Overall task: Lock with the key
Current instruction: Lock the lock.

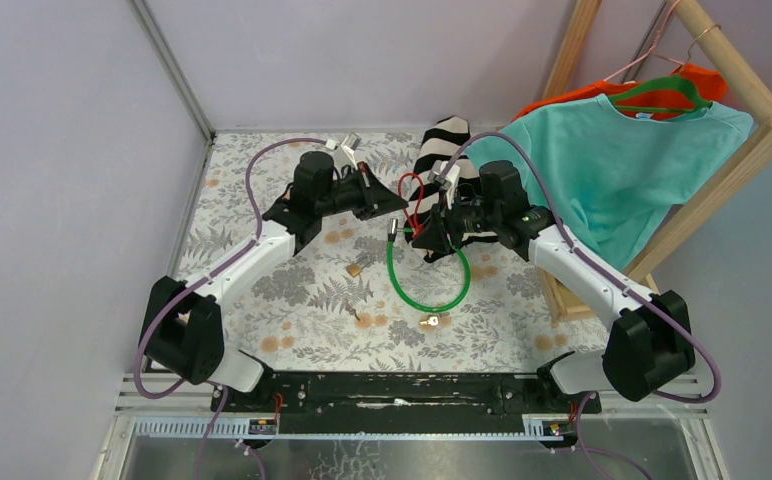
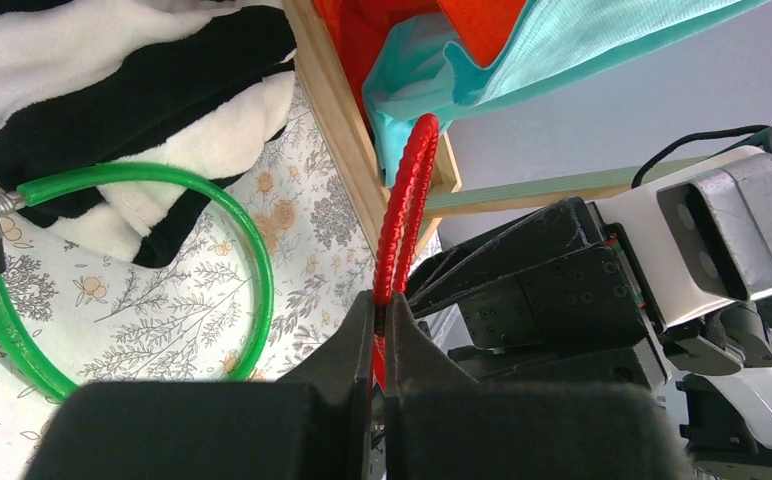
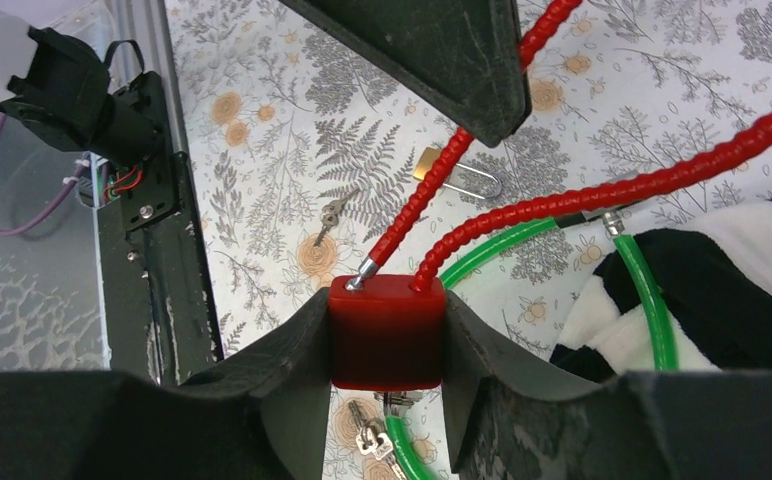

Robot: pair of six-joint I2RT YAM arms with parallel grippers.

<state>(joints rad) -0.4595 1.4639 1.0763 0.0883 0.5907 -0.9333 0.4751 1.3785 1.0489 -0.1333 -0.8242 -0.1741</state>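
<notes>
Right now, the right pincer (image 3: 387,302) clamps the red rectangular cable-lock body (image 3: 387,350), jaws part-open around it; the left pincer (image 2: 382,325), fully closed, pinches its red ribbed cable (image 2: 410,190).

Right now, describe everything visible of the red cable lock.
The red cable lock has a glossy, rounded, plastic-looking block body and a ribbed red cable bent into a loop. Both cable ends meet the body's top; one shows a metal tip. Whether it is latched cannot be told; its keyhole is out of view. The right pincer clamps the body by its sides, above the table; the left pincer is shut on one side of the loop.
</notes>
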